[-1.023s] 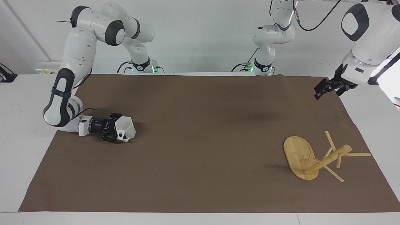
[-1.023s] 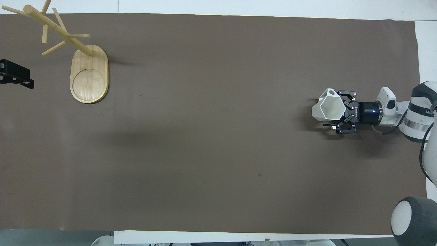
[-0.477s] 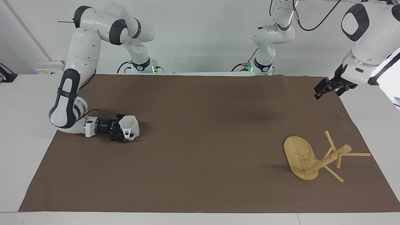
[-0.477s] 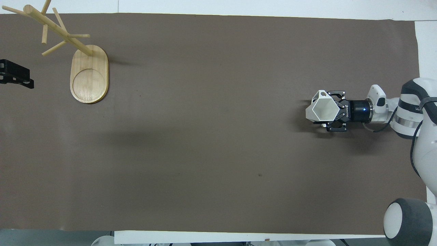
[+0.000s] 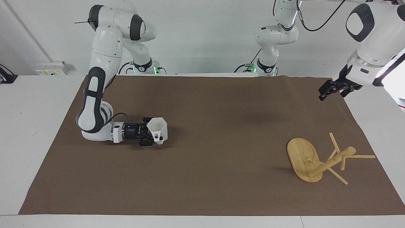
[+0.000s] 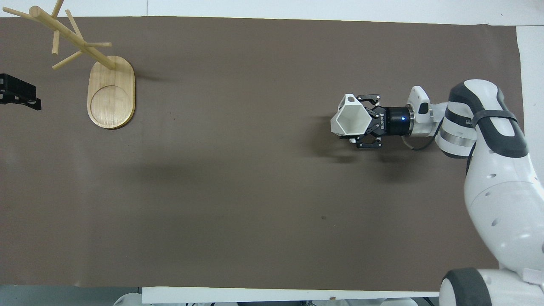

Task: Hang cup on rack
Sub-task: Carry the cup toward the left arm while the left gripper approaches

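Currently the cup (image 5: 158,130) is clamped in the right gripper (image 5: 148,136), low over the brown mat (image 5: 202,190) toward the right arm's end of the table, with its open rim tilted upward and its looped handle on the side turned away from the robots. From the cup, the rack (image 5: 319,160) lies well apart, along the table's length toward the left arm's end, upright on its oval base with pegs radiating from the post. By position the left gripper (image 5: 332,89) is nearer the rack; it waits above the mat's edge there, and it is open.
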Robot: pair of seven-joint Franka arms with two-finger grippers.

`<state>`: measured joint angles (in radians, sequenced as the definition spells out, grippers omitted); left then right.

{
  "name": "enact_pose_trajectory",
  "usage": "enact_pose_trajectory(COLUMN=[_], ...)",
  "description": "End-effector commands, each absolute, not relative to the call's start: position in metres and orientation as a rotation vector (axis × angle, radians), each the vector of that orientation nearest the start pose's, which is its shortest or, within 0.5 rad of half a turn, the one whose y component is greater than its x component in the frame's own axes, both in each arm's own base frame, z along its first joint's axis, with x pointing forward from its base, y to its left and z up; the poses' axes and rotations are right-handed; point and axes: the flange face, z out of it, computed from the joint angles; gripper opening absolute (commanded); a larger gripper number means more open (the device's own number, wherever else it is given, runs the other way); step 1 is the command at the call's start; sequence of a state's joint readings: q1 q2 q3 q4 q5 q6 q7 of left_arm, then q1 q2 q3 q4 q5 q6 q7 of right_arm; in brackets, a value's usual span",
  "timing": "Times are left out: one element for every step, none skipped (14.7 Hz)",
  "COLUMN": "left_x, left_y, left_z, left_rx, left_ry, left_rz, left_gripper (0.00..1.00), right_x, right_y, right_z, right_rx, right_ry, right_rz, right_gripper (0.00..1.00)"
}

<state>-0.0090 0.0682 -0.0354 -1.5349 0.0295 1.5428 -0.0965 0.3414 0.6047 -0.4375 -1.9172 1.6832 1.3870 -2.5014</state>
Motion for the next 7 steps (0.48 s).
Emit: enact_pose_trajectory(left_x=[0.565, 0.564, 0.564, 0.562, 0.559, 0.557, 0.556], left_y=[-0.013, -0.014, -0.013, -0.012, -0.015, -0.020, -0.028], left_z=[0.610, 0.612, 0.613, 0.617, 0.624, 0.625, 0.626], left_rx=[-3.114, -3.113, -3.111, -3.108, -3.093, -3.078, -3.074], left_ry=[-0.119, -0.117, -0.122, -0.122, -0.114, -0.098, -0.098], left_rz=[0.062, 0.055, 0.062, 0.059, 0.045, 0.052, 0.050], left_gripper=[1.00, 1.00, 1.00, 1.00, 1.00, 1.00, 1.00], right_x=[0.590, 0.589, 0.588, 0.586, 0.582, 0.576, 0.572], right_y=[0.148, 0.172, 0.197, 0.223, 0.245, 0.270, 0.291], right_z=[0.259, 0.266, 0.274, 0.281, 0.286, 0.287, 0.290], right_rx=[-1.226, -1.226, -1.231, -1.241, -1.243, -1.246, -1.251], right_ry=[-1.169, -1.147, -1.124, -1.096, -1.070, -1.052, -1.039], right_rz=[-1.239, -1.238, -1.236, -1.226, -1.223, -1.221, -1.231], right_gripper=[0.00, 0.00, 0.00, 0.00, 0.00, 0.00, 0.00])
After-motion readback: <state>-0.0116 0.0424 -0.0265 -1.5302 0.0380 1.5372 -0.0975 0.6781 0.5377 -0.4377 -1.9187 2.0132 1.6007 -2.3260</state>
